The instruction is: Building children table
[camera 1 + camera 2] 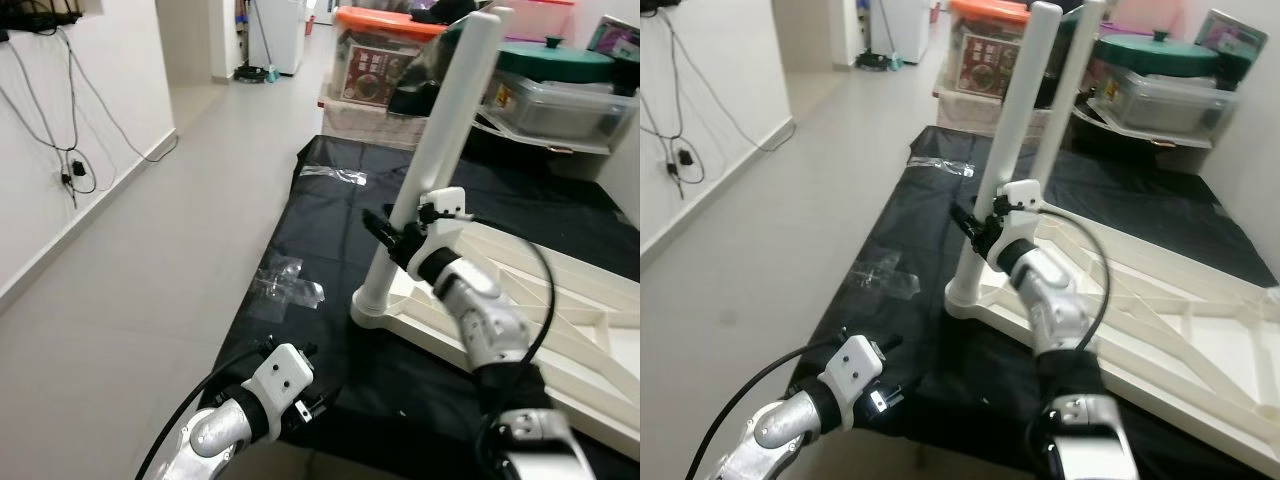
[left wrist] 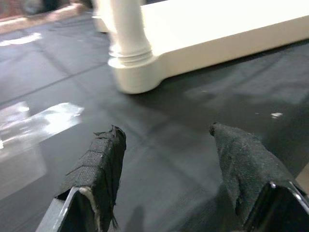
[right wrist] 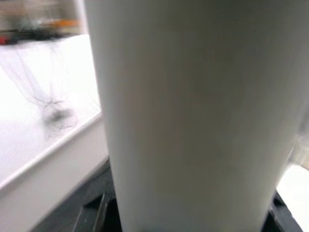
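While the white tabletop (image 1: 560,300) lies underside-up on the black sheet (image 1: 330,300), its ribbed frame showing, the work centres on the white leg (image 1: 430,170) standing in the corner socket at about 9 o'clock of the top. Going from the left: at 7 o'clock in the head views the left gripper (image 2: 164,159) hangs low over the sheet's near edge, its fingers spread with nothing between them; the wrist view looks past them at the leg's base collar, near but apart, so this arm seems to be waiting rather than bracing. A clear plastic wrapper (image 1: 285,280) lies on the sheet at 9 o'clock. At centre the right gripper (image 1: 395,235) is pressed to the leg partway up, fingers pinching the shaft, which fills its wrist view; a grip on the shaft rather than the foot suits turning or steadying the leg so it seats upright in the socket. The leg leans slightly toward 1 o'clock, so I judge it not yet fully home. At 12 to 2 o'clock stand storage boxes (image 1: 390,70), one orange-lidded; its printed label is too blurred to read.
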Available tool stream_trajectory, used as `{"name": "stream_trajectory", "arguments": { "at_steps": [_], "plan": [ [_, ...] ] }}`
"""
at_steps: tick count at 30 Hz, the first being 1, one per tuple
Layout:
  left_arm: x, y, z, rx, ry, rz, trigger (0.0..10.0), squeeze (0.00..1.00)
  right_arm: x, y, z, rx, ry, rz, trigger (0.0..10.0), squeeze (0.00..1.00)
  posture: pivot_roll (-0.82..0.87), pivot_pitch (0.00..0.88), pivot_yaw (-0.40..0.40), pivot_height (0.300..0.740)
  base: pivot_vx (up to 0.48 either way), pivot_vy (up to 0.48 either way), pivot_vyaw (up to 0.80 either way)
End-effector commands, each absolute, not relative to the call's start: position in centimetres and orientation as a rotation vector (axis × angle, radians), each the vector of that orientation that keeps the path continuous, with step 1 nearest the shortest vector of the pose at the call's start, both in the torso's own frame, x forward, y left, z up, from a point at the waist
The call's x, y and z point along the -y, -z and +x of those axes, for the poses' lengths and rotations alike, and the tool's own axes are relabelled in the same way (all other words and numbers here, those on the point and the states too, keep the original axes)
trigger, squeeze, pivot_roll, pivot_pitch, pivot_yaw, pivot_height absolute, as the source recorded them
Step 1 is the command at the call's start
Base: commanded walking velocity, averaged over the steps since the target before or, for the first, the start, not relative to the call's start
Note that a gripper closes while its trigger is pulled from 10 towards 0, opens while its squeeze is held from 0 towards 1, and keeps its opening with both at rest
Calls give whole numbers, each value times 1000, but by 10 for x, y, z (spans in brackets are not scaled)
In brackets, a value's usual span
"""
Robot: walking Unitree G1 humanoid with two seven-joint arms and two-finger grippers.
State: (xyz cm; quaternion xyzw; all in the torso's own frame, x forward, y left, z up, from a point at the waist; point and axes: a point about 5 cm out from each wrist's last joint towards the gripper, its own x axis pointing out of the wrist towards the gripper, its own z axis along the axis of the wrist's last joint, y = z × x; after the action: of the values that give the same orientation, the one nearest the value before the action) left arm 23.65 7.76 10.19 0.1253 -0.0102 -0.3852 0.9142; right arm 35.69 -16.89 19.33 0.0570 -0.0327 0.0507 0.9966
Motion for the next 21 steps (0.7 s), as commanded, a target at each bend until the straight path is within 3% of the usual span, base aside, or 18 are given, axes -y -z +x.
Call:
{"name": "stream_trajectory", "arguments": {
  "at_steps": [1,2,3,9,10,11,12,13,14,16,17,18,20,21],
  "plan": [
    [-76,-101,238,21,789,256,10000,0,210,-172,339,-12,286,147,0,0,156,0,-130,740,0,0,0],
    [-76,-101,238,21,789,256,10000,0,210,-172,339,-12,286,147,0,0,156,0,-130,740,0,0,0],
    [-76,-101,240,23,787,255,10000,0,213,-167,328,-23,430,171,0,0,156,0,-130,740,0,0,0],
    [-75,-101,241,26,790,258,10000,0,191,-165,321,-19,478,232,0,0,155,0,-127,740,0,0,0],
    [-75,-100,240,25,791,259,10000,0,175,-164,323,-4,397,240,10000,0,157,0,-125,740,0,0,0],
    [-75,-100,240,25,791,259,10000,0,175,-164,323,-4,397,240,10000,0,157,0,-125,740,0,0,0],
    [-75,-100,240,23,793,260,10000,0,161,-164,327,26,280,246,10000,1000,151,0,-125,740,0,0,0],
    [-75,-100,240,23,793,260,10000,0,161,-164,327,26,280,246,10000,1000,151,0,-125,740,0,0,0],
    [-74,-99,240,22,796,259,10000,0,155,-160,330,50,150,250,10000,1000,150,0,-125,740,0,0,0],
    [-74,-99,240,22,796,259,10000,0,155,-160,330,50,150,250,10000,1000,150,0,-125,740,0,0,0],
    [-74,-98,240,20,799,259,10000,0,154,-157,332,69,14,245,10000,0,150,0,-126,740,0,0,0],
    [-73,-97,240,18,801,259,10000,0,158,-154,333,60,-121,274,10000,0,146,0,-120,740,0,0,0],
    [-73,-97,240,18,802,258,10000,0,161,-153,332,52,-202,297,10000,0,146,0,-120,740,0,0,0],
    [-73,-96,240,17,804,258,10000,0,168,-153,330,26,-364,277,10000,0,142,0,-117,740,0,0,0]
  ]
}}
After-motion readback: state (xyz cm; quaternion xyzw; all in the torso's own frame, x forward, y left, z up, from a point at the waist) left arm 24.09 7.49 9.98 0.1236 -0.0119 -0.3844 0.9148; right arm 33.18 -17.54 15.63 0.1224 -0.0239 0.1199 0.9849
